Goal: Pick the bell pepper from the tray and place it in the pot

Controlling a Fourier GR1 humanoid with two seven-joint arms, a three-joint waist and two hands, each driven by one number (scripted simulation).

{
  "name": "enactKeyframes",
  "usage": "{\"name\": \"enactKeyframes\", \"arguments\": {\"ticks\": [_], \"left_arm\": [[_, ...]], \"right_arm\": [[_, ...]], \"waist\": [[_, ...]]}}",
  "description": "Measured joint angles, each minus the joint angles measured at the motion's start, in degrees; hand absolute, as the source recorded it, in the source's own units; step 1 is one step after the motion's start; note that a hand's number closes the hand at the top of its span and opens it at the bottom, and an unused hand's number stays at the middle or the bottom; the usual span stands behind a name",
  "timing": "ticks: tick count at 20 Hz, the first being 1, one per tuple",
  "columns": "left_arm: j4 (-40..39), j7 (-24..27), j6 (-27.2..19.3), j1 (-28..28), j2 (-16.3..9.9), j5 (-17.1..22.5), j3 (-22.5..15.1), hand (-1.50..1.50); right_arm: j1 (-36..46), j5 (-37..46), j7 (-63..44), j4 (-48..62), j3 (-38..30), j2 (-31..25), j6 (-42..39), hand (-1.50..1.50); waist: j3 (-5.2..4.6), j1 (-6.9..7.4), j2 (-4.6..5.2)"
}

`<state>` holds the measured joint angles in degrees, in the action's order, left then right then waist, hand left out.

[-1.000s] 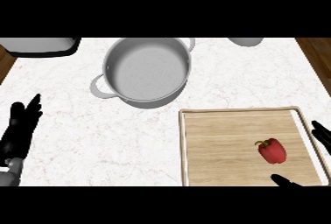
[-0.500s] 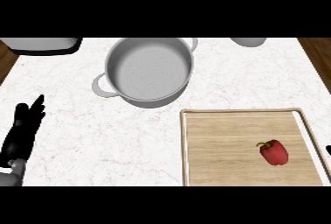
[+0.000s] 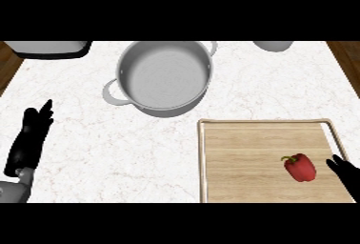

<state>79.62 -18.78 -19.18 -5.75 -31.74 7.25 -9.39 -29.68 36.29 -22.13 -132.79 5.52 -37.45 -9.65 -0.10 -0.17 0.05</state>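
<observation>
Left hand: the left hand is at the view's 9 o'clock edge, fingers straight and together, pointing toward 12 o'clock. It holds nothing and is held above the white marbled desk.

Dark appliance: a grey-and-black object is cut off at 11 o'clock; too little of it shows to name it.

Pot: the grey two-handled pot stands just above centre, toward 12 o'clock, with its mouth open and nothing visible inside. One handle points toward 8 o'clock, the other toward 1 o'clock.

Bowl-like item: a pale rounded vessel sits at 1 o'clock, mostly out of view.

Tray: the wooden tray with a thin raised rim fills the 4 to 5 o'clock area, near the pot but apart from it.

Bell pepper: the red bell pepper lies on the tray's right part, at about 4 o'clock, on its side with the green stem pointing toward 10 o'clock.

Right hand: the right hand shows only as dark fingertips at the 4 o'clock edge, just beside the bell pepper and not touching it. Those fingers look straight, closed on nothing.

Handling: the bell pepper is probably light and hollow, with a stiff wall and smooth waxy skin that could slide. It is likely to roll on its rounded flank.

Where to hold: across the broad middle of the body, fingers and thumb on opposite flanks. The stem looks too thin to carry it.

Writing: no brand, label or lettering can be read anywhere.
</observation>
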Motion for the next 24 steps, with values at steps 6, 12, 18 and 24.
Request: {"name": "enactKeyframes", "arguments": {"ticks": [6, 12, 18, 24], "left_arm": [[2.34, -2.41, 2.03, 0.48, 0.25, -0.96, 2.24, 0.00], [1.90, -1.70, 3.80, 1.29, 2.40, -3.11, 4.12, 0.00], [0.29, -1.48, 5.73, -0.25, 3.95, -5.35, 6.52, 0.00], [1.74, -2.68, 6.71, 0.20, 6.20, -7.93, 7.83, 0.00]], "right_arm": [[6.37, 3.80, -6.15, 2.01, 3.31, 3.68, -3.98, -1.50], [10.37, 8.16, -5.89, 6.89, 4.27, 7.48, -5.96, -1.50], [14.58, 11.40, -2.90, 13.88, 4.12, 10.89, -5.78, -1.50], [17.85, 15.67, -1.11, 18.77, 4.10, 13.81, -5.35, -1.50]], "waist": [[0.08, 0.22, -0.06], [0.10, 0.21, -0.06], [0.11, 0.13, -0.06], [0.12, 0.17, -0.07]]}}
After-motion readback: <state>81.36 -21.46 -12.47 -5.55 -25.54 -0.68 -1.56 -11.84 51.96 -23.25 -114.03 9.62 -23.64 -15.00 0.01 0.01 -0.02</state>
